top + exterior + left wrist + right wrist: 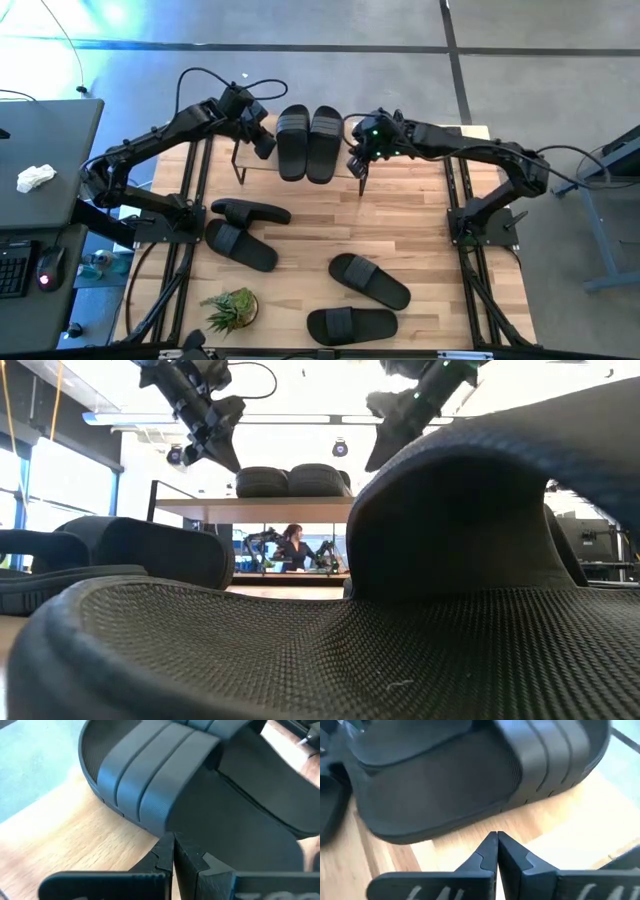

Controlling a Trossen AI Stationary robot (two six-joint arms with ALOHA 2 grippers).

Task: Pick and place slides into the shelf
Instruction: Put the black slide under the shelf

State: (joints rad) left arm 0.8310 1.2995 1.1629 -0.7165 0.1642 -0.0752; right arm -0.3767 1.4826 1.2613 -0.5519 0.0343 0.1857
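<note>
High view, from the bottom edge upward: a small potted plant (231,308) sits at lower left of the wooden table (420,210), with one black slide (351,325) beside it at lower centre and another slide (369,281) just above and to the right. Two more slides (240,245) lie at centre left, one (250,212) above the other, near the left arm's base. Farther up, the shelf (262,172) stands at the table's far edge, and a pair of slides (309,143) rests side by side on its top plank.

The left gripper (263,146) hangs just left of that pair, its fingers pressed together on nothing; the left wrist view shows the fingertips (172,851) closed just short of a slide's strap (150,775), above the plank. The right gripper (360,166) hangs just right of the pair, likewise closed and empty, its fingertips (496,846) near the other slide's edge (450,795). Whether either touches a slide cannot be told.

Low view: a person (294,548) shows in the room beyond, under the shelf top.
</note>
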